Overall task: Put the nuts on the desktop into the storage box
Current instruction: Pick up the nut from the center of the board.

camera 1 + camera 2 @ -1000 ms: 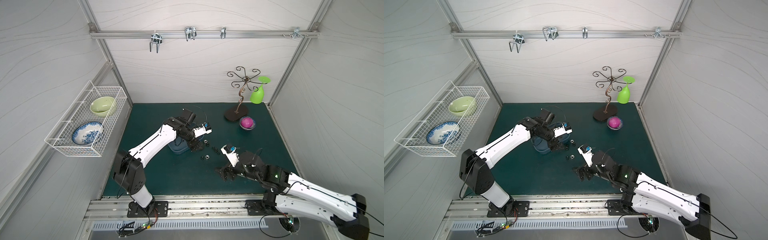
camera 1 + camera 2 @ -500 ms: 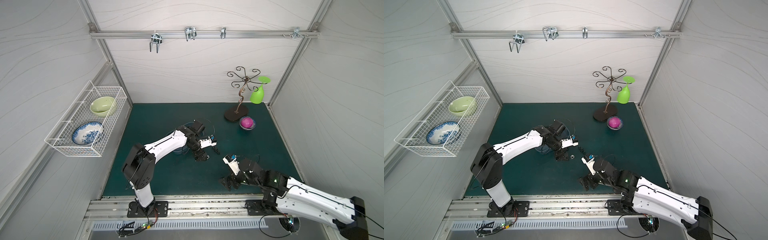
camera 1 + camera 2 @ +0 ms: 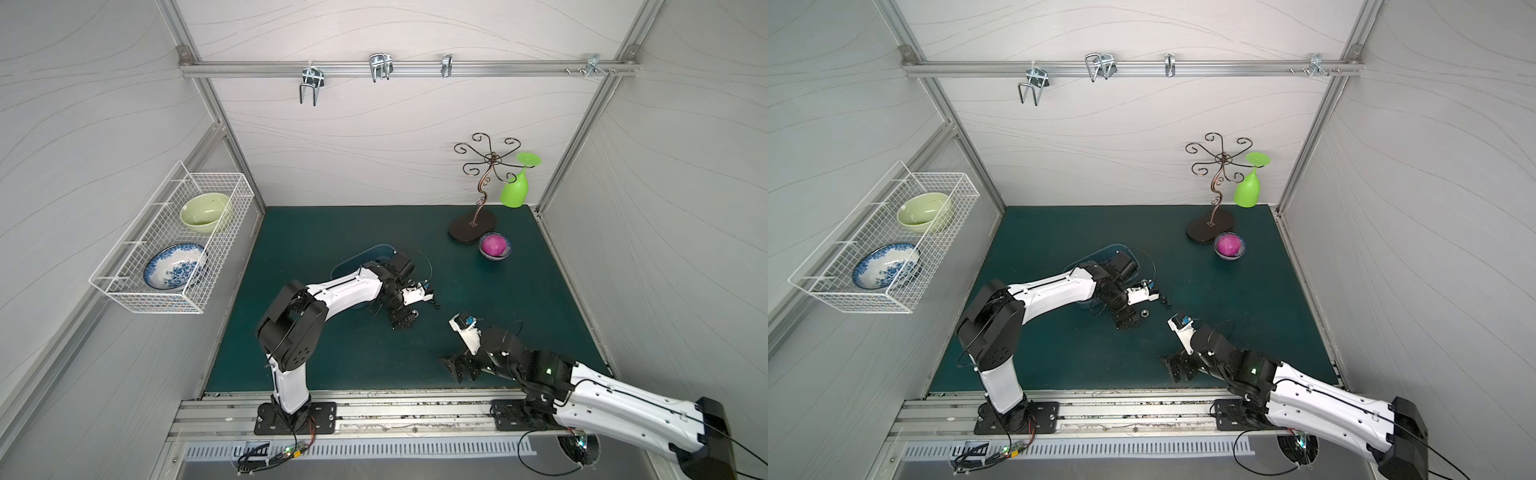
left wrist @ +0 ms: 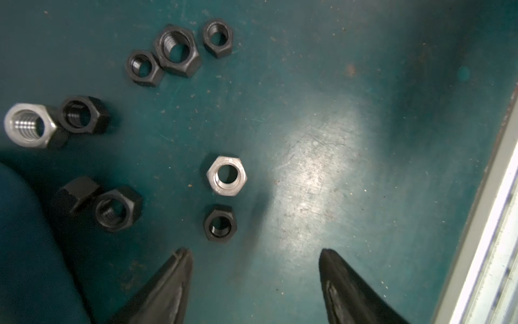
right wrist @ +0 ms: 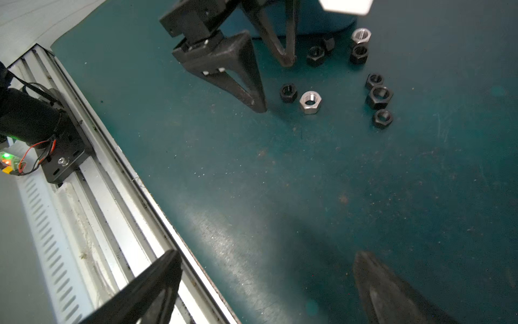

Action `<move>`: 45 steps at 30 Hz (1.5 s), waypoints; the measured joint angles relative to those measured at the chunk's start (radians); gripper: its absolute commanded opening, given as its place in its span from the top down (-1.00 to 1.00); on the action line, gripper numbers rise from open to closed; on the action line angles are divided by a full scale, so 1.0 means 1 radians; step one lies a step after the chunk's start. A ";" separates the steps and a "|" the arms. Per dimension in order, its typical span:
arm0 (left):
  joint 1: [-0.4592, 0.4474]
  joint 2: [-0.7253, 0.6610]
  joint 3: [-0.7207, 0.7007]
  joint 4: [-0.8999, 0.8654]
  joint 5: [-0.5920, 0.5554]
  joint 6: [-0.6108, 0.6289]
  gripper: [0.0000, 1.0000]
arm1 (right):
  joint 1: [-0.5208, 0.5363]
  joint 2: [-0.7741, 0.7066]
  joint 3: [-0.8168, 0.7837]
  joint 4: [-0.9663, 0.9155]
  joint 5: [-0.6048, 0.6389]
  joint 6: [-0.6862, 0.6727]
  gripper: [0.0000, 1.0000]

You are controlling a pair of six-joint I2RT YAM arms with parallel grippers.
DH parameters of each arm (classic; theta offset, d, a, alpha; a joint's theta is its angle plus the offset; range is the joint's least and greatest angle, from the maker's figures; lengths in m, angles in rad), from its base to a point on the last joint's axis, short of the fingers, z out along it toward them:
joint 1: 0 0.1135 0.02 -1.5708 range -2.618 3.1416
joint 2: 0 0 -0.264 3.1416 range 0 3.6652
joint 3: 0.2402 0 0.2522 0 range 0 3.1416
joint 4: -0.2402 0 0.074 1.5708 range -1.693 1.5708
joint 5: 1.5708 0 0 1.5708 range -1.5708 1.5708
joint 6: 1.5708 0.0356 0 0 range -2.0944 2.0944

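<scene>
Several nuts lie loose on the teal desktop [image 3: 332, 345], next to the blue-grey storage box [image 3: 365, 255], which my left arm partly hides. In the left wrist view a silver nut [image 4: 226, 175] and a black nut [image 4: 220, 223] lie just ahead of my left gripper [image 4: 253, 255]. It is open, low over the desktop, with nothing between its fingers. Further off lie a black cluster [image 4: 176, 50] and another silver nut [image 4: 28, 125]. My right gripper [image 5: 266, 261] is open and empty over the desktop's front edge, well short of the nuts [image 5: 309, 102].
A curly metal stand [image 3: 473, 226] with a green glass [image 3: 515, 193] and a small bowl holding a magenta ball [image 3: 493, 245] stand at the back right. A white wire basket [image 3: 174, 245] with two bowls hangs on the left wall. An aluminium rail [image 3: 395, 411] runs along the front.
My left gripper has swung from beside the storage box toward the front, down near the nuts, its jaws narrowing a little. My right gripper has drawn back toward the front edge.
</scene>
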 measured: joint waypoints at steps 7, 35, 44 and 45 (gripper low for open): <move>-0.001 0.040 -0.048 0.079 -0.024 -0.001 -0.42 | 0.003 -0.061 -0.051 0.072 0.057 -0.056 -0.98; -0.001 0.101 -0.003 0.113 -0.078 0.017 0.55 | 0.004 -0.106 -0.067 0.104 0.113 -0.072 -0.98; -0.002 0.065 0.000 0.037 -0.078 0.021 0.54 | 0.004 -0.064 -0.051 0.114 0.089 -0.100 -0.98; -0.002 0.057 0.008 0.020 -0.078 0.022 0.54 | 0.004 -0.051 -0.040 0.114 0.085 -0.106 -0.98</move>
